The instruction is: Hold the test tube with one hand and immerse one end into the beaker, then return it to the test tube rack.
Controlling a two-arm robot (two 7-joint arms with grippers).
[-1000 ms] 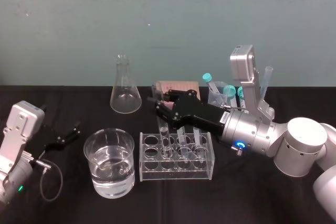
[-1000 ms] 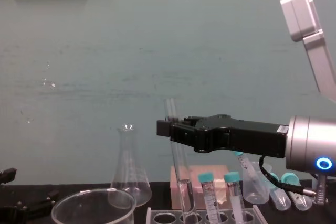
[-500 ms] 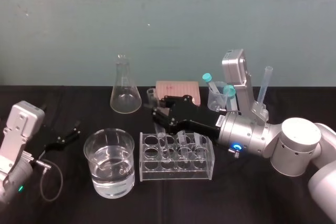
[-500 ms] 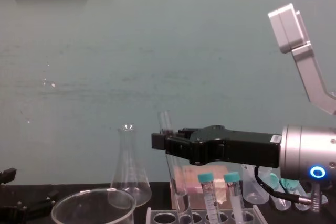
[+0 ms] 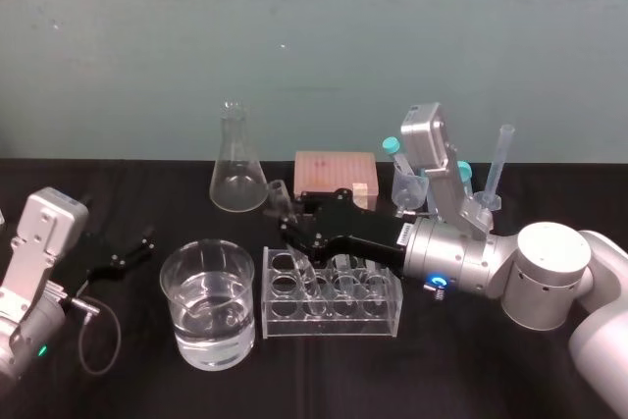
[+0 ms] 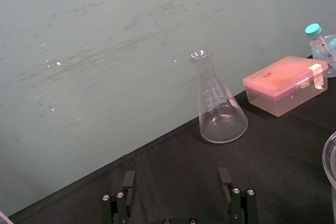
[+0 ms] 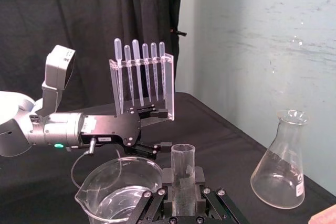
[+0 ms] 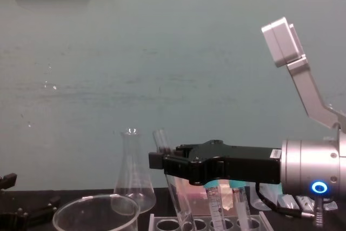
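Evidently the fingers of my right gripper are clamped on the test tube, which leans with its lower end in a hole of the test tube rack — just beside the water-filled beaker. I judge this the return step: seating and release remain. My left gripper is parked at the left of the desk, fingers apart.

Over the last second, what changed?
The right gripper, still shut on the test tube, came down over the test tube rack, sinking the tube deeper into it. The tube now leans more, top toward the robot's left. Nothing was released. The left gripper stayed parked, open, at the left. The beaker and flask did not move.
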